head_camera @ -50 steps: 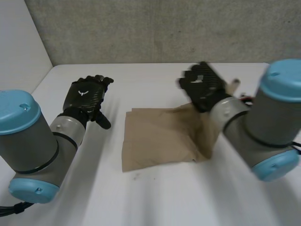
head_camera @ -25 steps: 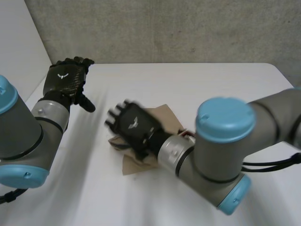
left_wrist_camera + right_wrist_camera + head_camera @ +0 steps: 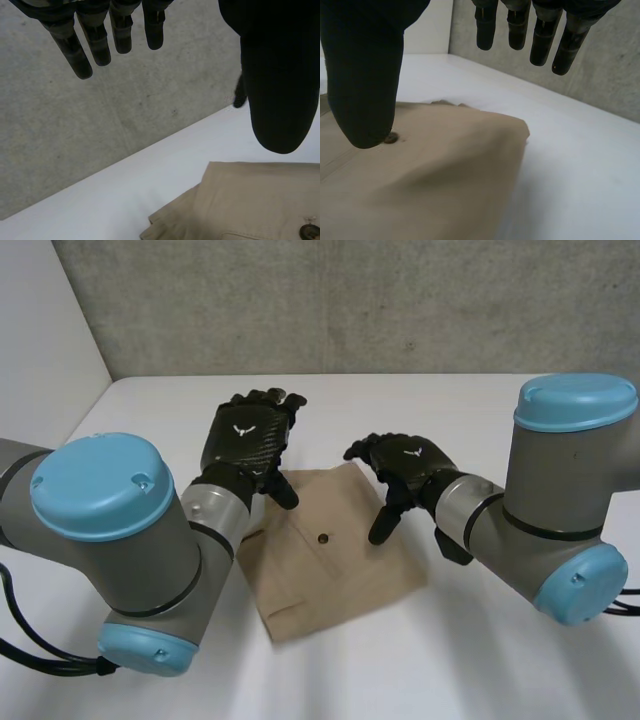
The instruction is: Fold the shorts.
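Two black hands hover over the folded tan cloth shorts (image 3: 335, 565), which lie mid-way across the white table (image 3: 480, 665) in the head view. The left hand (image 3: 248, 440) is above the far left corner and the right hand (image 3: 405, 462) above the far right edge, with a small dark round button (image 3: 322, 538) between them.

The left wrist view adds the grey concrete wall (image 3: 100, 130) beyond the table. The left hand's fingers (image 3: 95, 45) hang straight, thumb apart, holding nothing, with a shorts corner (image 3: 250, 205) below.

The right wrist view shows the right hand (image 3: 365, 75) likewise relaxed and empty, thumb over the button (image 3: 391, 138).
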`<action>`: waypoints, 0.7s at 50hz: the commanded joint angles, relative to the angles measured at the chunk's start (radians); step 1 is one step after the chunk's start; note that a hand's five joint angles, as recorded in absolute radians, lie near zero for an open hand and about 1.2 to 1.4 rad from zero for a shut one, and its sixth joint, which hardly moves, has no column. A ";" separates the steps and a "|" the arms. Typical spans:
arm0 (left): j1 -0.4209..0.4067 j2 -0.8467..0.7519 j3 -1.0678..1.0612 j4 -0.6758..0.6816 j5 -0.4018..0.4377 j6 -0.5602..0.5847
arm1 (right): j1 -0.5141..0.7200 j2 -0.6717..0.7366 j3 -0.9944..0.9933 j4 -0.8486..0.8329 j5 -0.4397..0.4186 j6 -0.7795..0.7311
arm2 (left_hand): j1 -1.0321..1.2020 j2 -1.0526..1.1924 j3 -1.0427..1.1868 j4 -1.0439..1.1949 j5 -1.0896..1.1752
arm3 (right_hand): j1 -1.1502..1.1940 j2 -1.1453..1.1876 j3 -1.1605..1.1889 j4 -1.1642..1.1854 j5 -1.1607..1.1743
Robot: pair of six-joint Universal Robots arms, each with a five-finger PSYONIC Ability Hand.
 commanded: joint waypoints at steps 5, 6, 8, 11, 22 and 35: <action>-0.043 -0.001 -0.003 -0.165 -0.051 -0.015 | 0.000 -0.023 -0.007 0.005 0.001 -0.066 | 0.009 0.010 -0.004 0.005 -0.008 | -0.026 -0.047 -0.035 -0.058 -0.068; -0.051 -0.004 -0.009 -0.182 -0.060 -0.020 | 0.002 -0.012 -0.015 0.012 -0.001 -0.086 | 0.009 0.010 -0.004 0.005 -0.008 | -0.026 -0.047 -0.035 -0.058 -0.068; -0.065 0.001 -0.020 -0.210 -0.087 -0.034 | 0.011 0.018 -0.034 0.036 -0.002 -0.166 | 0.009 0.010 -0.004 0.005 -0.008 | -0.026 -0.047 -0.035 -0.058 -0.068; -0.072 0.004 -0.057 -0.230 -0.173 -0.071 | 0.013 0.034 -0.042 0.059 -0.002 -0.259 | 0.004 0.004 -0.010 -0.001 -0.014 | -0.026 -0.047 -0.035 -0.058 -0.068; 0.063 -0.099 -0.003 -0.204 -0.227 -0.080 | 0.020 0.065 -0.022 0.067 0.007 -0.389 | 0.206 0.206 0.193 0.202 0.189 | -0.026 -0.047 -0.035 -0.058 -0.068; 0.152 -0.228 0.087 -0.211 -0.022 -0.081 | 0.014 0.060 0.034 0.041 0.012 -0.387 | 0.473 0.474 0.460 0.469 0.456 | -0.026 -0.047 -0.035 -0.058 -0.068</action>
